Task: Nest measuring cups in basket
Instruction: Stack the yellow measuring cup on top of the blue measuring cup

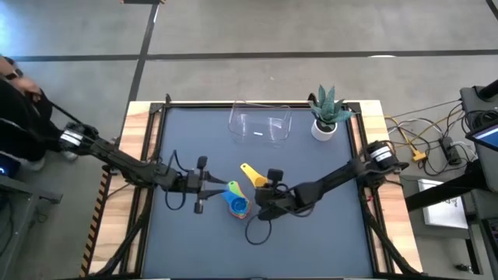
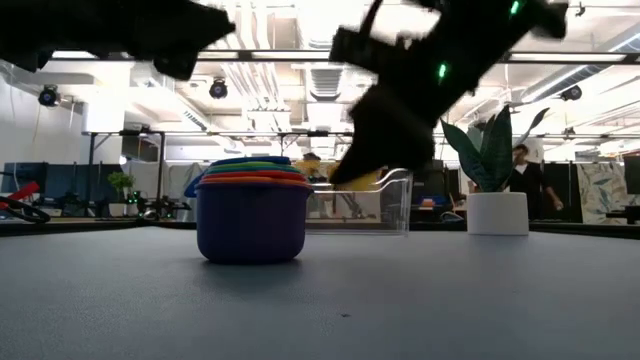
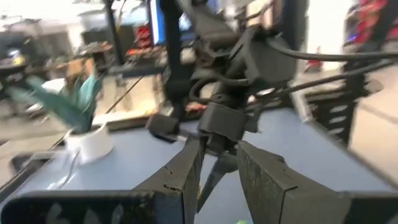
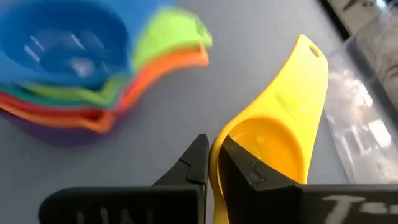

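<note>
Stack of cups (image 1: 237, 204): near the worktop (image 1: 311, 241) middle, between the two arms.
Loose cup (image 1: 253, 174): just right of the stack, apparently raised off the worktop.
Basket (image 1: 259, 124): at the far edge, behind the stack.
Potted plant (image 1: 327, 115): right of the basket, far right corner.

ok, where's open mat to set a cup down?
Free: the mat's near strip below both arms, and each side of the basket. Crowded: mid-table, where the nested stack, left pincer and right pincer, shut on the yellow cup, bunch together.
</note>
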